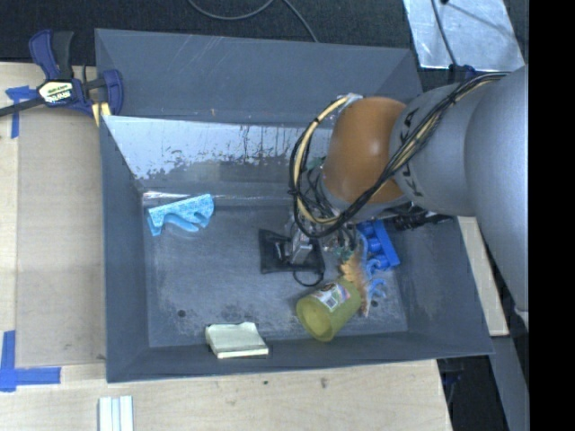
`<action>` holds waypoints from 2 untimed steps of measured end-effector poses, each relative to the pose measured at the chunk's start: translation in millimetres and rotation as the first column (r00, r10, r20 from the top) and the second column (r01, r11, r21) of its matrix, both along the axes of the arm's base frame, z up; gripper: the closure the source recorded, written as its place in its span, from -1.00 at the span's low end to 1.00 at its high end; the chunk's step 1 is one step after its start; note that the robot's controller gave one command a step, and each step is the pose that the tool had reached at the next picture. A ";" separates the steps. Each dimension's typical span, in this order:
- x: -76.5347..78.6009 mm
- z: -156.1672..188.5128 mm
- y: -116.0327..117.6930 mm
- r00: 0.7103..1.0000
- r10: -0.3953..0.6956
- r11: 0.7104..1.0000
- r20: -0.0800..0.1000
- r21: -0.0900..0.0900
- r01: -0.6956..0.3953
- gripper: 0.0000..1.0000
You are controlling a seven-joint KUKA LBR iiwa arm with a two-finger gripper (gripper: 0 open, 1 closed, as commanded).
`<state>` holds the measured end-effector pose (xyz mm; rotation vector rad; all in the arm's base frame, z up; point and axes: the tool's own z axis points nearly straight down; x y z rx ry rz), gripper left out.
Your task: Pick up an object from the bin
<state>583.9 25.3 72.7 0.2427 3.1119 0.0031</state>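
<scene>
Near the arm's wrist [358, 162] lies a tipped yellow-green bottle [320, 316]

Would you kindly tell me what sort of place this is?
Probably a robotics lab's grasping test station: a grey metal bin of odd loose items, such as a yellow bottle, with the arm's gripper inside.

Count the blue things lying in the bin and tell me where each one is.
2. A light blue thing lies toward the back left. A darker blue thing lies at the right, partly under the arm. Others may be hidden beneath the arm.
</scene>
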 end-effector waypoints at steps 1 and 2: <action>-1.3 6.5 -0.2 1.000 0.000 1.000 -0.004 0.000 0.000 1.00; -3.1 27.2 -0.5 1.000 0.000 1.000 -0.010 0.000 0.000 1.00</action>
